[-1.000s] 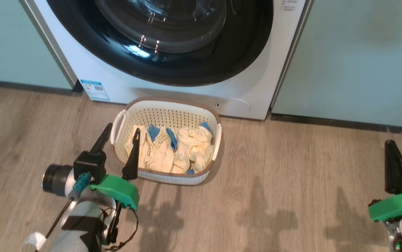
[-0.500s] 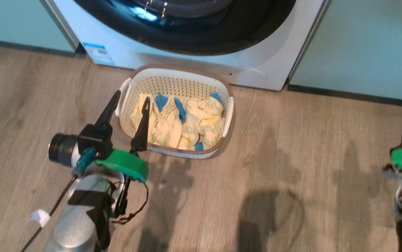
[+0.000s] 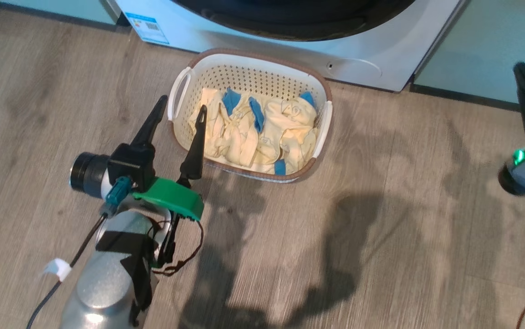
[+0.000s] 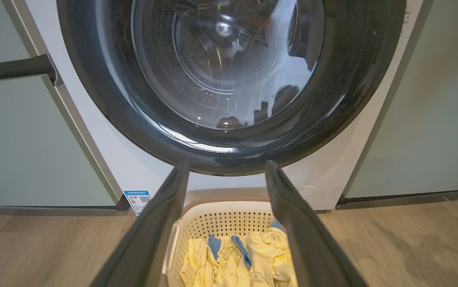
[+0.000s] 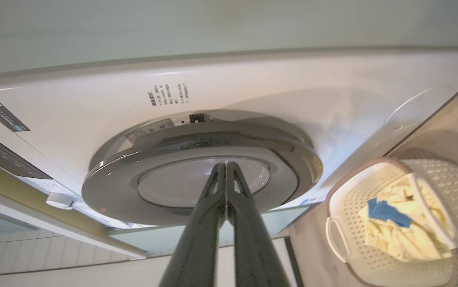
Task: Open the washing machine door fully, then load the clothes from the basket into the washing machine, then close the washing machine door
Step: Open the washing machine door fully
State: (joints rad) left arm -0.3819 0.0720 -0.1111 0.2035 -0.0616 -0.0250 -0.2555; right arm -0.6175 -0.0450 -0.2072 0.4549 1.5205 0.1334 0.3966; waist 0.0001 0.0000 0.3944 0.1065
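Before washing machine [image 3: 253, 39]: basket [image 3: 253, 75] holds clothes [image 3: 262, 132] | left claw [image 3: 183, 103] spread wide, empty | right claw [image 3: 522, 71] closed, empty

washing machine [image 3: 390, 55]: white, plain front
sticker [image 3: 149, 23]: blue and white, small dark code print
washing machine door [image 4: 85, 99]: glossy black ring, clear glass centre, pale reflections
basket [image 3: 248, 73]: cream, walls dotted with even rows of small holes; brown rim; white handles
clothes [image 3: 289, 132]: pale yellow-cream with bright blue patches, faint small outline prints
floor [image 3: 404, 219]: grey-brown wood grain in long planks, dark shadows
cabinet panels [image 4: 432, 99]: pale green, plain
skirting [image 3: 463, 97]: dark grey strip
left gripper [image 3: 183, 102]: black fingers, green at the base
forearm [image 3: 102, 283]: silver, black band
right gripper [image 3: 520, 68]: black fingers, green glow at the base
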